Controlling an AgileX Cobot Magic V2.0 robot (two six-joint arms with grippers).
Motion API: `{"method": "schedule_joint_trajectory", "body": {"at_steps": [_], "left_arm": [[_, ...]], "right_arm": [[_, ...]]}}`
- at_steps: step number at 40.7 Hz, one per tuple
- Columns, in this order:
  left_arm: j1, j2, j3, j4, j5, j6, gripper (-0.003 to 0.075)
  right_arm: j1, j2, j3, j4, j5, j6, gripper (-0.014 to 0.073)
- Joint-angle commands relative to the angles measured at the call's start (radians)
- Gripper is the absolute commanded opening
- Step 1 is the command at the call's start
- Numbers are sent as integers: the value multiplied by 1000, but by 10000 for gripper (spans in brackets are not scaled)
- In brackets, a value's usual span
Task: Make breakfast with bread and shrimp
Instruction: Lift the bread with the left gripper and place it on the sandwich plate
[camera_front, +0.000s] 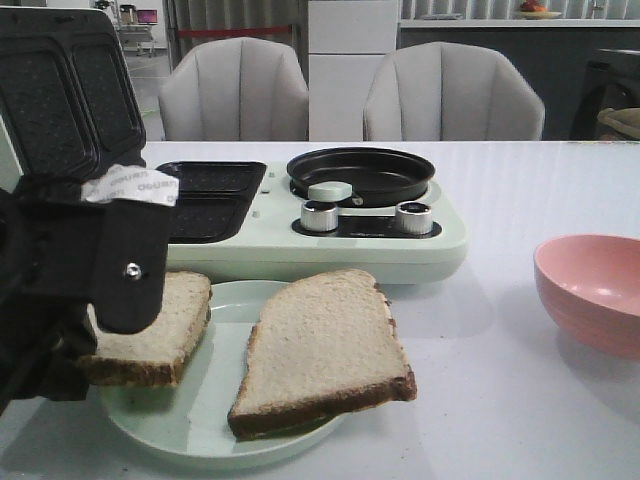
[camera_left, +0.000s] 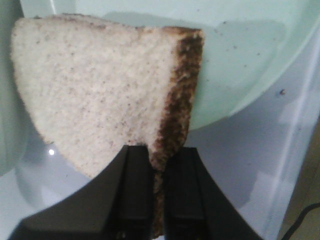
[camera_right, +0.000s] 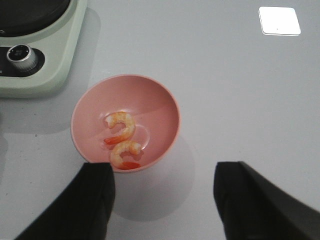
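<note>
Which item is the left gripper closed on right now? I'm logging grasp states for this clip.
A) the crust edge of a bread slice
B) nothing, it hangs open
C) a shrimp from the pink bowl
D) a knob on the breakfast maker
A: in the left wrist view the left gripper has its fingers pinched on the dark crust edge of the bread slice, above the pale green plate; both shrimp lie in the pink bowl.

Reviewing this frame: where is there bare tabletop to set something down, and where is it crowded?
Bare white tabletop lies between the pale green plate and the pink bowl, and beyond the bowl, right of the mint-green breakfast cooker. Front left is crowded: both bread slices fill the plate, and the left pincer grips one.
</note>
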Motion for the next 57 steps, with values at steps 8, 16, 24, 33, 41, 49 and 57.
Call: {"method": "schedule_joint_trajectory", "body": {"at_steps": [8, 16, 24, 33, 41, 49, 57], "left_arm": [[-7, -212, -29, 36, 46, -15, 99], [-7, -349, -99, 114, 46, -15, 99], [-3, -345, -195, 290, 35, -15, 99], [58, -217, -314, 458, -27, -15, 99], [191, -27, -461, 490, -120, -42, 99], [319, 181, -636, 490, -168, -57, 99], [386, 371, -803, 490, -167, -64, 99]], "right_arm": [[-5, 4, -37, 1, -71, -6, 537], [-5, 4, -37, 1, -71, -6, 537], [-5, 4, -37, 1, -71, -6, 537], [-5, 4, -37, 1, -71, -6, 537], [-5, 4, -37, 1, -71, -6, 537], [-5, 4, -37, 1, -71, -6, 537], [-5, 4, -37, 1, -71, -6, 537]]}}
